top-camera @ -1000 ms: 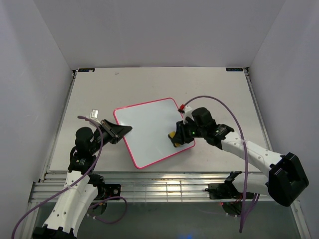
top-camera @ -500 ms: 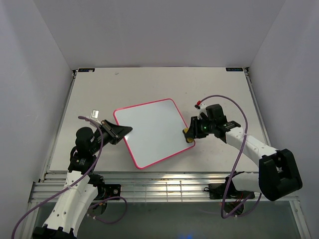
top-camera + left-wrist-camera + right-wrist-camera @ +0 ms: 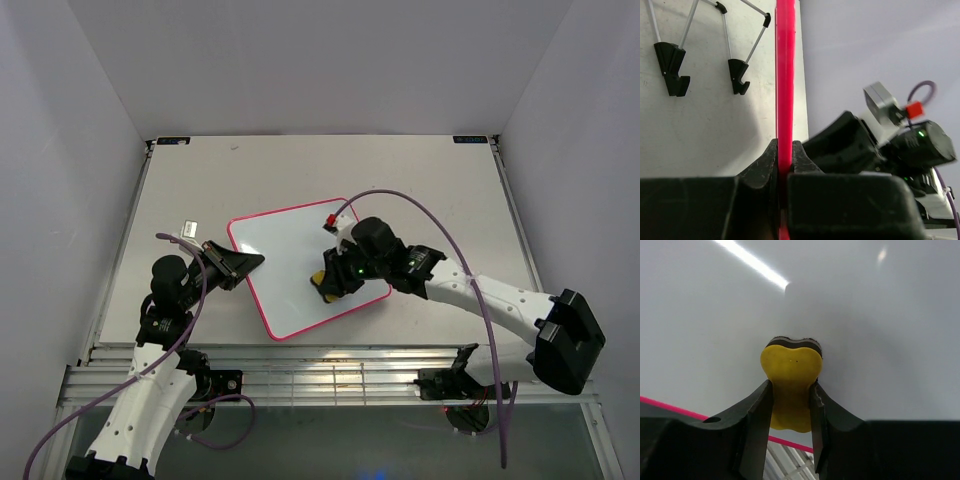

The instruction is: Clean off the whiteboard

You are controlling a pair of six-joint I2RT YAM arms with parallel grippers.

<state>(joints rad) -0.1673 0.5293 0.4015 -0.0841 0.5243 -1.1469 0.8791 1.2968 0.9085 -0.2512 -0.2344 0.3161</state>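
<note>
The whiteboard point(image 3: 290, 255), white with a thin pink-red frame, lies tilted in the middle of the table, and its face shows no scribbles. My left gripper point(image 3: 250, 262) is shut on its left edge; the left wrist view has the pink frame point(image 3: 785, 75) clamped between the jaws. My right gripper point(image 3: 328, 282) is shut on a small yellow eraser point(image 3: 317, 278) and presses it onto the board's lower right part. In the right wrist view the eraser point(image 3: 791, 377) is squeezed between the fingers, its dark felt against the white surface point(image 3: 865, 315).
A black wire stand point(image 3: 700, 55) lies on the table under the board's left side. My left arm's small silver wrist camera sits left of the board. Grey walls enclose the table on three sides, and a metal rail point(image 3: 330, 365) runs along the near edge.
My right gripper swung the eraser out to the board's right edge half a second ago, then back left onto the board's lower middle. The left gripper and board stayed put.
</note>
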